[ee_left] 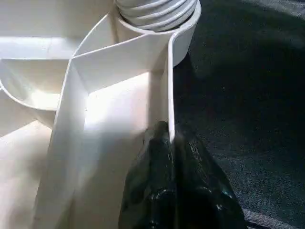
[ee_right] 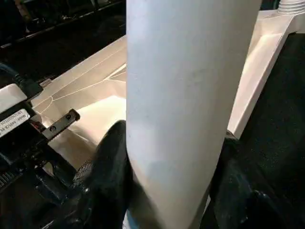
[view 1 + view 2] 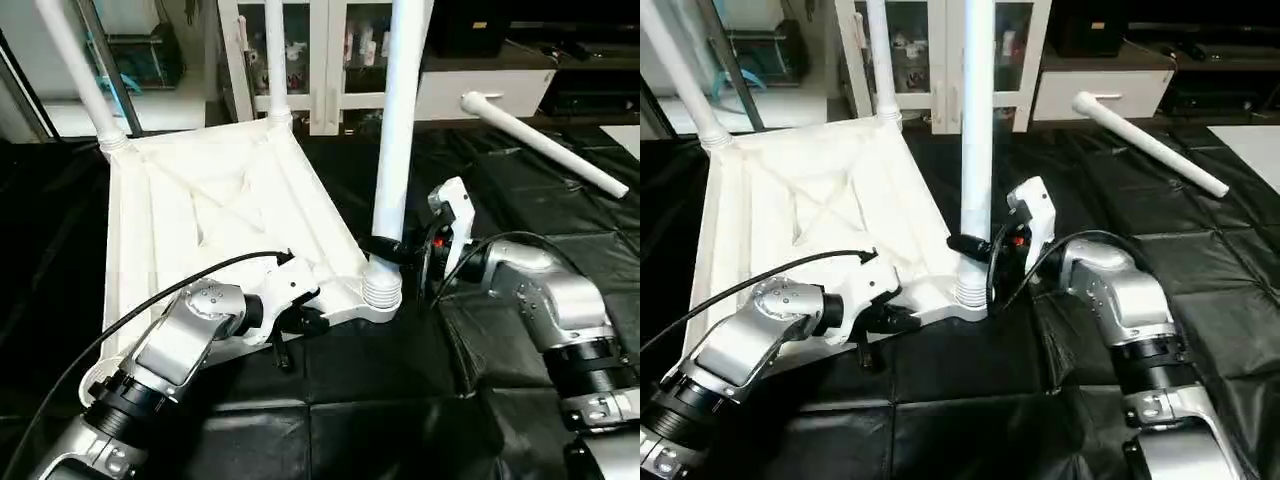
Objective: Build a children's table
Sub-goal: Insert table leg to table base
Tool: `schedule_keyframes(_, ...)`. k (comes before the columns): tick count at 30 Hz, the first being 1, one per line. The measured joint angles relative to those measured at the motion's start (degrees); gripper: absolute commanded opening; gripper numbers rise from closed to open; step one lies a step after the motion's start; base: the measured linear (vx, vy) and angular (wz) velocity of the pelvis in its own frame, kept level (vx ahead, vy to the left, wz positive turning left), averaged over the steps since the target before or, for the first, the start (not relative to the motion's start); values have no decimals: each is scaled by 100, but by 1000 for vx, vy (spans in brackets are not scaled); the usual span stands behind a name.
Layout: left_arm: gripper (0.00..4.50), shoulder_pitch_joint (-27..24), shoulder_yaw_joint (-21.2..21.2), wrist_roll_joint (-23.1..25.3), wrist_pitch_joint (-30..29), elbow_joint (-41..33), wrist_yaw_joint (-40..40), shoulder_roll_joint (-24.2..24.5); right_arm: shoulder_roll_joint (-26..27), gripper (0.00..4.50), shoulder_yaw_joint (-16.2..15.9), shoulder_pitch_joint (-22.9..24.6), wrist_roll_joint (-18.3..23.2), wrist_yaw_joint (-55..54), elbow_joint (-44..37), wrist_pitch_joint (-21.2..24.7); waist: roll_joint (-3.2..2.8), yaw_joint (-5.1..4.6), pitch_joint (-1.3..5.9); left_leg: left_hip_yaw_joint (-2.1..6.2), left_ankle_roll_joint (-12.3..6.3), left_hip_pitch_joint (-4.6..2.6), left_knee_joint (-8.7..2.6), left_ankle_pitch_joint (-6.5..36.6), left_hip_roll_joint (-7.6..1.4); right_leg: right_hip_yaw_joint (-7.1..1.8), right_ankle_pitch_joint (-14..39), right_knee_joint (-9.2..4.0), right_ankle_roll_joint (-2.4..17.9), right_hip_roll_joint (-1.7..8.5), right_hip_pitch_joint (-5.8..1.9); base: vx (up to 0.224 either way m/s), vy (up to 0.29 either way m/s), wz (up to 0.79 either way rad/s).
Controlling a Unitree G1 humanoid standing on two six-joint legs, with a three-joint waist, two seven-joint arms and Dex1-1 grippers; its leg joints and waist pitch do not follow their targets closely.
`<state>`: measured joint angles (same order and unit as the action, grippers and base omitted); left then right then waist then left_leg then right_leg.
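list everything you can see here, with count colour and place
tabletop: 1, white, upside down on the black table cover
fitted legs: 3, white, standing up from corner sockets
loose leg: 1, white, lying on the cover, far right
table cover: 1, black, quilted, under everything
cabinet: 1, white, glass doors, behind the table
left tool: 1, black, shut on the tabletop's rim
right tool: 1, black, closed around the near leg's base

The upturned tabletop [image 3: 215, 200] is viewed from above by both head cameras; its near corner is seen close up by each wrist camera.
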<state>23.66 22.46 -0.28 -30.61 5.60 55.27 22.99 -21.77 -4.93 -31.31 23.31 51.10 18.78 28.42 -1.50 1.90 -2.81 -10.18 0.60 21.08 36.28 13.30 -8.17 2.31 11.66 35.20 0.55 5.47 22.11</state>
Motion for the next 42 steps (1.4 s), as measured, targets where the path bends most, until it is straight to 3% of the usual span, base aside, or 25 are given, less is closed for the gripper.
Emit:
schedule_keyframes(6,0,27,7,1,-2,40,-26,-1,73,182,83,54,-8,-44,37,-44,20,-10,11,0,28,-4,0,10,-1,0,-3,-2,5,0,-5,0,0,0)
schedule_keyframes(13,0,21,24,-1,-19,40,-65,-89,284,182,597,677,318,-324,-252,-242,38,9,22,-3,23,-2,-1,8,-3,0,-4,-16,6,0,-15,0,0,0)
schedule_keyframes(22,0,27,36,-1,-24,79,-104,-115,542,182,832,1343,394,-709,-779,-645,35,11,29,-7,28,-2,-3,11,-6,-2,-2,-27,4,0,-26,0,0,0)
schedule_keyframes(31,0,34,52,-3,-18,147,-89,-127,143,182,321,1692,-87,-750,-1515,-790,13,0,54,-7,30,-9,-8,12,-7,-4,4,-35,-6,-1,-41,0,0,0)
schedule_keyframes(36,0,39,54,-2,-18,168,-65,-113,-6,182,86,1591,-325,-686,-1635,-774,14,-18,68,-7,32,-13,-18,12,-7,-6,7,-36,-11,-3,-42,0,0,0)
schedule_keyframes(42,0,54,75,-1,-18,196,-53,-76,-183,182,-210,1117,-497,-465,-1451,-470,38,-41,91,-7,41,-18,-36,6,-7,-11,7,-40,-11,-7,-42,0,0,0)
